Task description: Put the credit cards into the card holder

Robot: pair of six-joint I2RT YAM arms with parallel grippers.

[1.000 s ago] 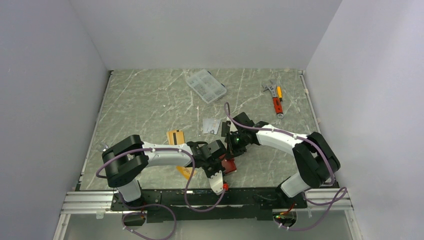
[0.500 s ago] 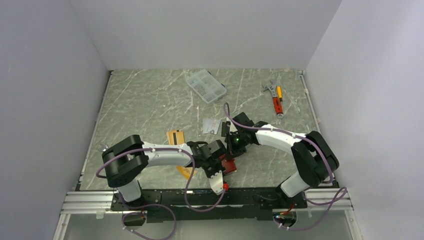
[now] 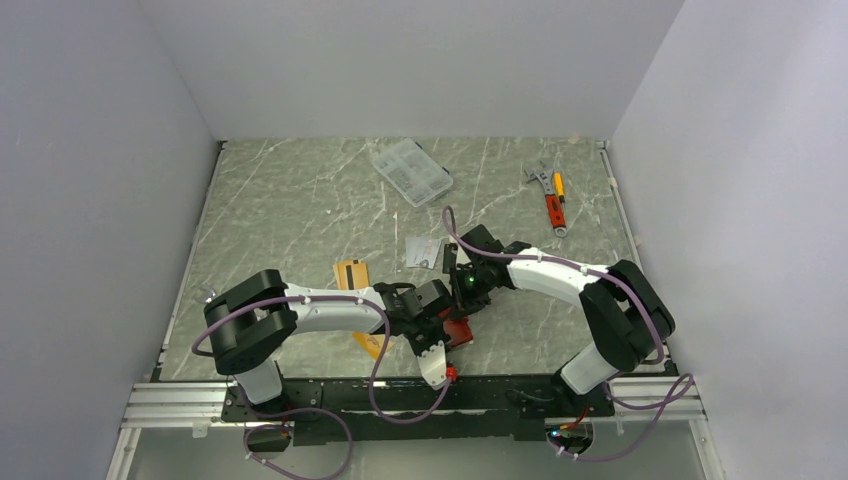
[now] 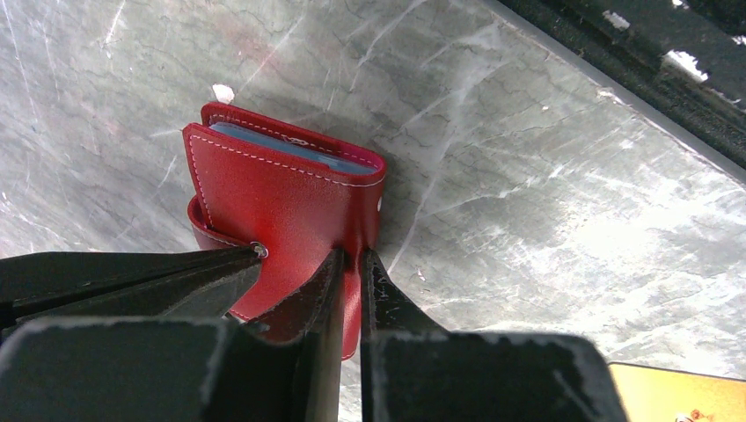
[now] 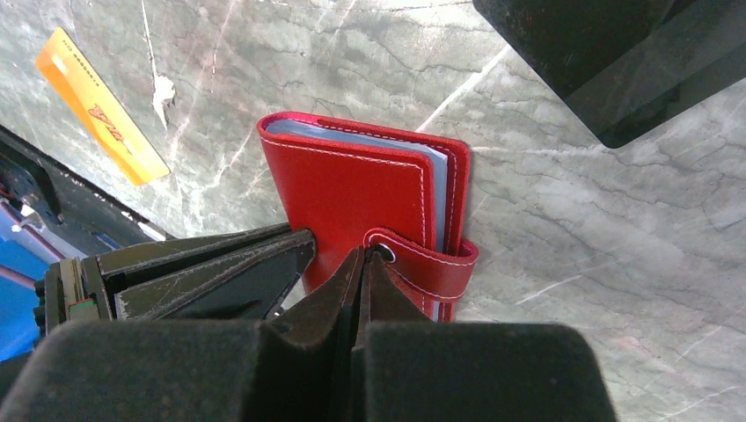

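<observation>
**Both hands on the red card holder, near-centre of tabletop**

Card holder [image 4: 281,198]: red, folded, light blue lining visible along its open edge. It sits on the grey marbled tabletop [image 3: 300,200] close to the near edge, between the two arms. Whether it lies fully flat cannot be told.

Left hand [image 4: 352,259]: fingers nearly together, clamped on a red leather edge of the card holder (a strip of red shows in the narrow gap between them).

Right hand [image 5: 362,255]: fingers pressed fully together with no gap. Their tips are at the snap tab [image 5: 431,259], right against its metal stud. From the right wrist view I cannot tell whether any leather is pinched.

Cards, all outside the holder:
- orange card [image 3: 351,273], flat on the tabletop, left of the hands and apart from them.
- second orange card [image 3: 369,344], near the front edge, partly under the left arm.
- silver-grey card [image 3: 424,252], just beyond the right hand.

Other items: a clear compartment box [image 3: 411,171] at the far middle and hand tools [image 3: 550,195] at the far right, both well apart from the card holder.
</observation>
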